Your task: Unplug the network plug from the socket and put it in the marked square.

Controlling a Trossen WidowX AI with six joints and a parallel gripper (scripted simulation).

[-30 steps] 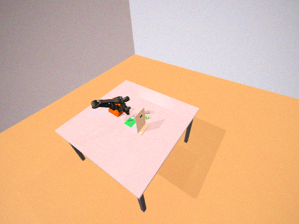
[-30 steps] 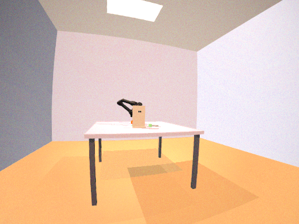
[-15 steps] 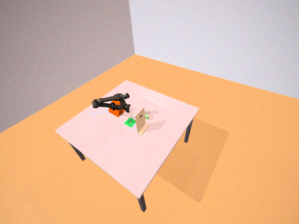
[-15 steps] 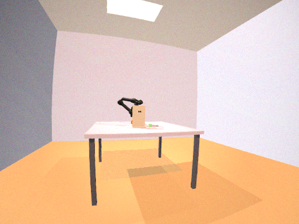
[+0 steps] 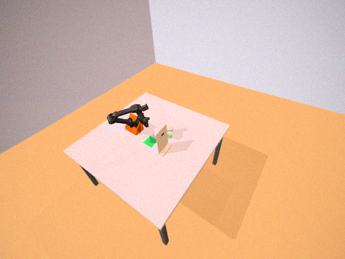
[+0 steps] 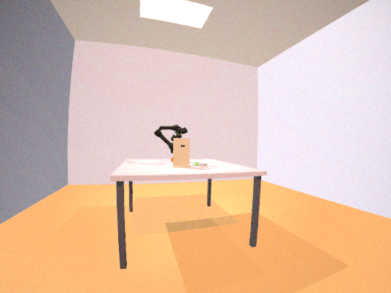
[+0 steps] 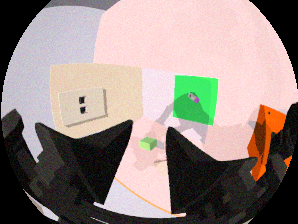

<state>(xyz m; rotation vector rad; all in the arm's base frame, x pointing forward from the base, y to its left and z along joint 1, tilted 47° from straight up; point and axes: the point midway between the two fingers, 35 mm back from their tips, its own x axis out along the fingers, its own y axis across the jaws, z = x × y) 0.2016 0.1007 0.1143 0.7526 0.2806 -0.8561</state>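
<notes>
The plug [image 7: 193, 97] [image 5: 150, 142], small, grey and purple, lies on the green marked square [image 7: 182, 85] [image 5: 147, 142] on the table. The upright tan panel [image 7: 122, 90] [image 5: 161, 142] [image 6: 182, 157] stands beside the square. Its raised socket block [image 7: 96, 107] shows two dark openings, with no plug in them. My gripper [image 7: 150, 125] [image 5: 148, 122] is partly open, with nothing between the fingers. It hangs above the table, clear of the plug and the panel. In the exterior view the panel hides the plug and the square.
A small light-green block [image 7: 148, 144] [image 5: 169, 135] [image 6: 196, 164] lies on the table past the panel. A thin greyish piece [image 7: 161, 162] [image 6: 203, 165] lies near it. The orange part [image 7: 260, 137] [image 5: 130, 128] stands at the arm's base.
</notes>
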